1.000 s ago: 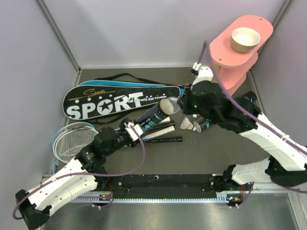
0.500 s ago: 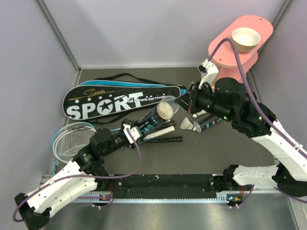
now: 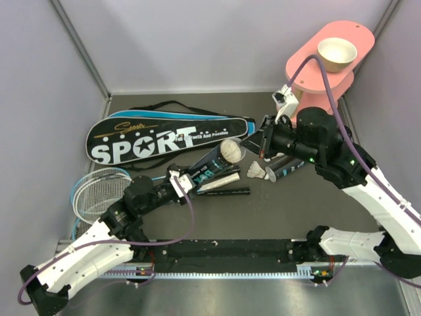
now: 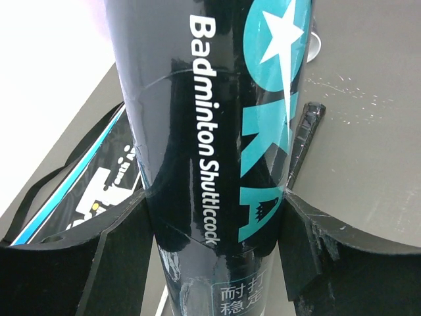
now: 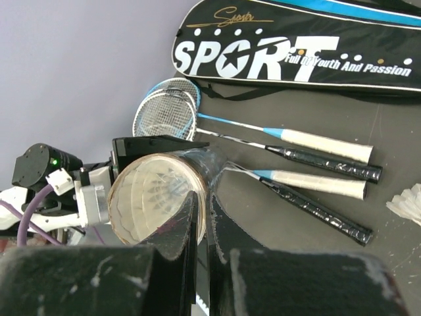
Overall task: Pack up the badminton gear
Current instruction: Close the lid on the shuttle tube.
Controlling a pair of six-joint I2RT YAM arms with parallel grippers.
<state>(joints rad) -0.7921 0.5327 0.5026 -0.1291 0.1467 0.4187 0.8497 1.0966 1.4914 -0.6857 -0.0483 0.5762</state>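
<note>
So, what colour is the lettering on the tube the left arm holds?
White and teal on a black tube; clearest in the left wrist view.

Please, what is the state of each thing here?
Tube: tilted, mouth open, shuttlecock inside.
Left end effector: closed on the tube.
Right end effector: shut, nothing held.
Second tube: lying flat.
Loose shuttlecock: lying unpacked.
Rackets: outside bag.
Bag: lying flat.
Bowl: upright, empty.

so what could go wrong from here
1. The shuttlecock sits right at the open mouth of the tube gripped by the left end effector; it could slip out.
2. The shut right end effector is close to that rim; a push could crush feathers or twist the tube in the grip.
</note>
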